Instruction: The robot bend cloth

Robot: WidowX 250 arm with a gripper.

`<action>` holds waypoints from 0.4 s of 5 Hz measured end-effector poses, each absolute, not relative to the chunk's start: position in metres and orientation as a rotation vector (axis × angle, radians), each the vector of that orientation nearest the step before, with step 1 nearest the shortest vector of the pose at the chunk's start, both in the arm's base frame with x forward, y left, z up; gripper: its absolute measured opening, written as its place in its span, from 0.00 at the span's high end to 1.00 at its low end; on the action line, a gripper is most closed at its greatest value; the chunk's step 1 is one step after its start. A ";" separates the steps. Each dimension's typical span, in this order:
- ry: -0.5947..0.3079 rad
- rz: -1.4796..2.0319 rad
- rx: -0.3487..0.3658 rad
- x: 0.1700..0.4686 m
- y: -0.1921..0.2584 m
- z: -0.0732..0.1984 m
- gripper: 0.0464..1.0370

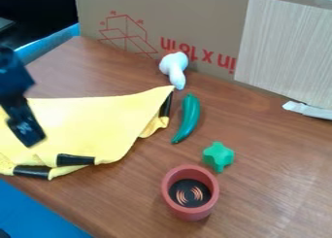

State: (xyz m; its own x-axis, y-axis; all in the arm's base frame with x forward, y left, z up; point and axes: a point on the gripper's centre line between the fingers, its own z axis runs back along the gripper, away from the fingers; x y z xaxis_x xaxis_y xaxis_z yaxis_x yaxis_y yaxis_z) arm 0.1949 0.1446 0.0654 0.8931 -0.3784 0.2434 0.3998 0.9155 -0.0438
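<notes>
A yellow cloth (97,120) with black bands lies folded over on the left part of the brown table, one corner pointing toward the white object. My gripper (27,135) is at the left edge of the view, over the left part of the cloth. Whether it touches the cloth, I cannot tell. Part of the cloth runs out of view on the left.
A green curved pepper-like toy (188,118) lies right of the cloth, with a white toy (174,69) behind it. A green star-shaped piece (218,156) and a red cup (212,192) stand nearer the front. Cardboard (207,18) borders the table's back.
</notes>
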 end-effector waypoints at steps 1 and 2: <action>-0.262 -0.310 -0.092 0.183 0.162 0.067 0.04; -0.291 -0.204 -0.009 0.175 0.185 0.072 0.04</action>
State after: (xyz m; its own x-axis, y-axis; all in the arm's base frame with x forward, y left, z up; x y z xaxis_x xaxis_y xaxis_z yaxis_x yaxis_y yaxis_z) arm 0.1751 0.1855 0.0716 0.9375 -0.1986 0.2856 0.2013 0.9793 0.0202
